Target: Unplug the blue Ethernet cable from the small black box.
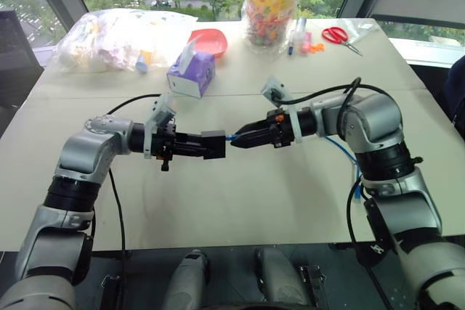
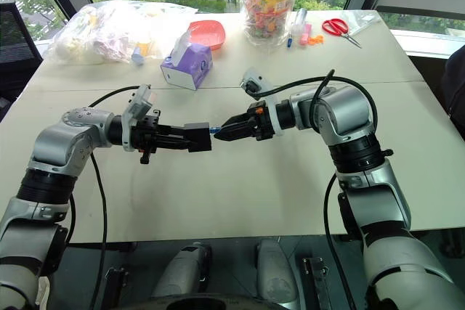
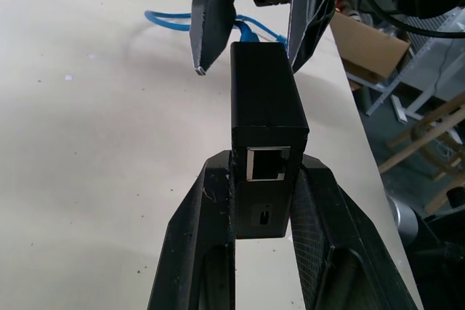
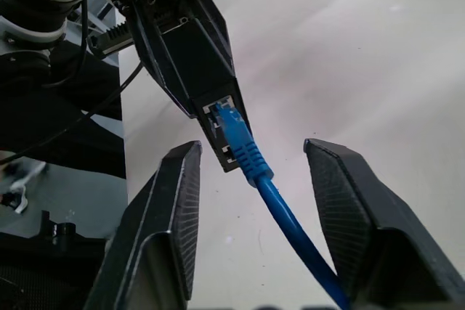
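Note:
My left gripper (image 1: 207,145) is shut on the small black box (image 1: 213,144), held above the middle of the table. The wrist view shows its fingers (image 3: 207,230) clamping the box (image 3: 265,99) at both sides, with an empty port facing the camera. The blue Ethernet cable (image 4: 251,157) is plugged into the box's far end (image 4: 200,63). From there it trails back under my right arm (image 1: 338,149). My right gripper (image 4: 253,149) is open, one finger on each side of the plug, neither touching it. In the head view it (image 1: 236,140) meets the box tip to tip.
At the back of the table (image 1: 240,201) stand a purple tissue box (image 1: 191,72), a clear plastic bag (image 1: 116,38), a red bowl (image 1: 209,40) and a candy jar (image 1: 272,5). Markers (image 1: 299,34) and red scissors (image 1: 340,36) lie at the back right.

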